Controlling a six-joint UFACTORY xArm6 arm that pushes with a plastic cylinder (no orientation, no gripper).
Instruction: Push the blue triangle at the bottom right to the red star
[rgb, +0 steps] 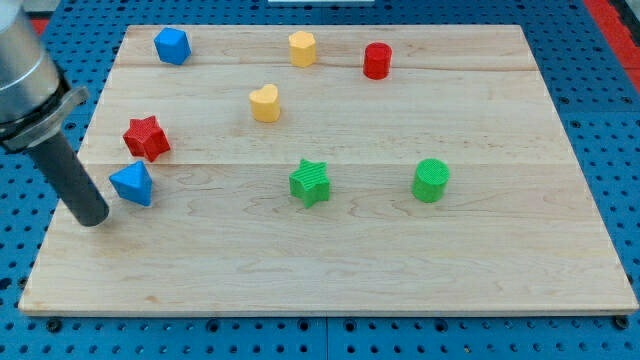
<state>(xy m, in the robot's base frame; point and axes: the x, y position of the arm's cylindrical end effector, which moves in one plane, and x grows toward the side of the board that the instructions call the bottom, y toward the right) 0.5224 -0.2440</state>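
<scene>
The blue triangle (132, 184) sits near the table's (400, 270) left edge in the view, just below and slightly left of the red star (146, 137). The two look very close, perhaps touching at the triangle's top and the star's lower edge, though a thin gap between them cannot be ruled out from this angle. My tip (92, 219) rests on the table just to the view's left of the triangle and a little below it, near it but apparently not in contact. There is no pincer on this arm, only the dark rod, so nothing is held or clamped.

Judging by how things lie, the task looks nearly or wholly done: the triangle is right by the star, not off at the bottom right of the table. What might be left is a short nudge up and to the view's right to close any remaining gap; from where my tip stands, such a push would drive the triangle toward the star's lower side.

The other blocks are well apart from this pair and out of the way: a blue block (172, 45) at the view's top left, a yellow block (302, 48) and a red cylinder (377, 60) along the top, a yellow heart (265, 103) nearer the middle, a green star (310, 182) and a green cylinder (431, 180) to the right
</scene>
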